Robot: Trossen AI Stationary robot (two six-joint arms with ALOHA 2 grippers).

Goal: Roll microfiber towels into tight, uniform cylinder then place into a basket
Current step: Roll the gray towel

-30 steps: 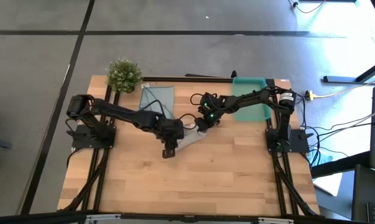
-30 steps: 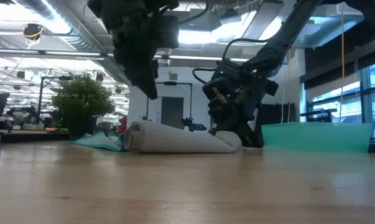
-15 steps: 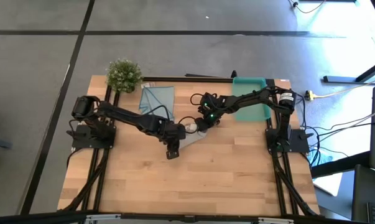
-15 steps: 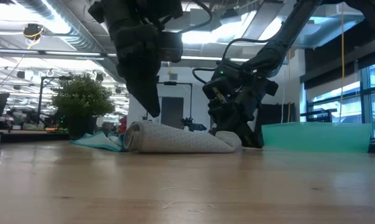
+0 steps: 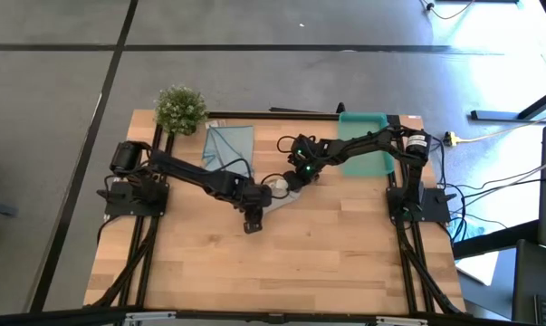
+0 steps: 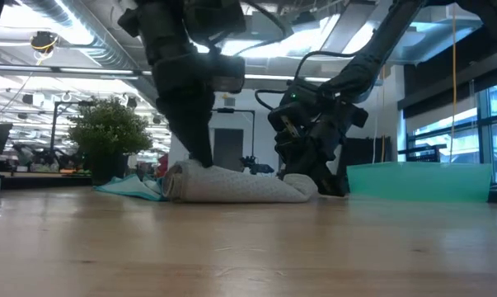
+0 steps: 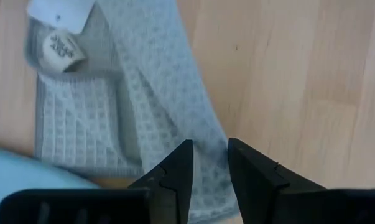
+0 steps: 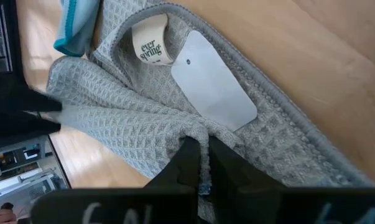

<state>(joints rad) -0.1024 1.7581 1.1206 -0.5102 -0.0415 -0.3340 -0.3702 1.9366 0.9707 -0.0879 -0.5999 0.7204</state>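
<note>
We look down on a light wooden table (image 5: 282, 263) standing on a grey floor crossed by dark lines. From the low view the room behind shows ceiling lights, ducts and tall windows.

A small bushy plant (image 5: 180, 108) stands at the table's far left corner. Just beside it the blue towel (image 5: 227, 145) lies loosely spread, partly under the left arm. The teal basket (image 5: 363, 145) sits at the far edge on the right side, with the right arm crossing above it.

The grey towel (image 6: 240, 185) lies near the table's middle, between the 2 grippers. In the low view it reads as a low, loose roll lying on the wood. It carries a white tag (image 8: 215, 90) and a small printed label (image 8: 151, 45).

The left gripper (image 5: 253, 215) is down at the roll's end nearer the plant. In its wrist view its 2 fingers (image 7: 178, 171) stand parted with a narrow gap, over the towel's edge, gripping nothing that we can see.

The right gripper (image 5: 295, 177) is at the roll's other end, nearer the basket. Its fingers (image 8: 190, 158) are pinched together on a fold of the grey cloth, which bunches up between them.
</note>
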